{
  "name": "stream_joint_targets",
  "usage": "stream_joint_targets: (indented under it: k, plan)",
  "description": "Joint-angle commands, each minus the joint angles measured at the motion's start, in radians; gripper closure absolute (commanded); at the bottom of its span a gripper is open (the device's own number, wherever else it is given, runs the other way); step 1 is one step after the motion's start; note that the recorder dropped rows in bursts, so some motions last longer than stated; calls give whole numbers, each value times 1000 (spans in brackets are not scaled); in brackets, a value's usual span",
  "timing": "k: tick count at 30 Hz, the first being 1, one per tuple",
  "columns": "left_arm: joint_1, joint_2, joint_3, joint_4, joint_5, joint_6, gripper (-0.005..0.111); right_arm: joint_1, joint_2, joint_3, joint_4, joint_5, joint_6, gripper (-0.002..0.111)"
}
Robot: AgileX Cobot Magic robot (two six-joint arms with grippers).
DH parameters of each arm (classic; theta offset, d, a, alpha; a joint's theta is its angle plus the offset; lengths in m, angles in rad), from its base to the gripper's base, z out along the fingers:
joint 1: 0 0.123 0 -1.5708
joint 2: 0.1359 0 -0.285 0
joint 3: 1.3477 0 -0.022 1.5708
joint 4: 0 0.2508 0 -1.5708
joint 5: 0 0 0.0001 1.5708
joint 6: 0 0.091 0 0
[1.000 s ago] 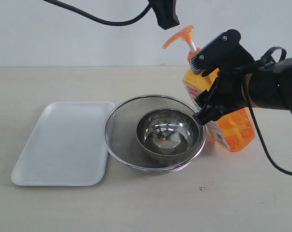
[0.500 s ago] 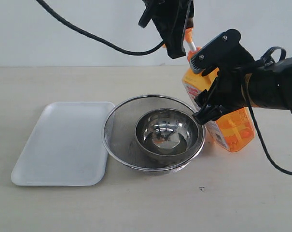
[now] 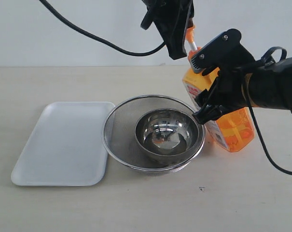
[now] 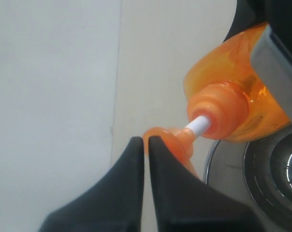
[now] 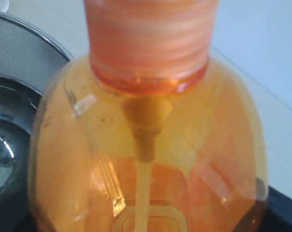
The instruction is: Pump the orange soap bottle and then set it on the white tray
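The orange soap bottle (image 3: 234, 126) stands tilted on the table right of the strainer, with my right gripper (image 3: 211, 82) shut on its body. In the right wrist view the bottle (image 5: 146, 145) fills the frame and hides the fingers. My left gripper (image 3: 176, 54) hangs from above, shut with nothing between its fingers, its tips against the orange pump head (image 4: 173, 143). The left wrist view shows that gripper (image 4: 146, 140), the white stem (image 4: 199, 124) and the bottle's shoulder (image 4: 235, 108). In the exterior view the pump head is mostly hidden behind the left gripper. The white tray (image 3: 63, 141) lies at the left, bare.
A round steel mesh strainer (image 3: 120, 126) holding a steel bowl (image 3: 167, 134) sits between the tray and the bottle, its rim close to the bottle's base. A black cable (image 3: 88, 34) hangs from the left arm across the back wall.
The left gripper came down from the top edge onto the pump head, which it now covers. Over the last half second it barely moved. The right gripper and bottle stayed put.
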Motion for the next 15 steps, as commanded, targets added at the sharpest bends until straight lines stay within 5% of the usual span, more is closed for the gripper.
stream_joint_targets:
  k: [1, 15]
  plan:
    - [-3, 25, 4, -25, 36, -12, 102, 0, -17, -8, -9, -17, -3, 108]
    - [-3, 28, 11, -80, 56, -8, 102, 0, -17, -8, -9, -17, -3, 108]
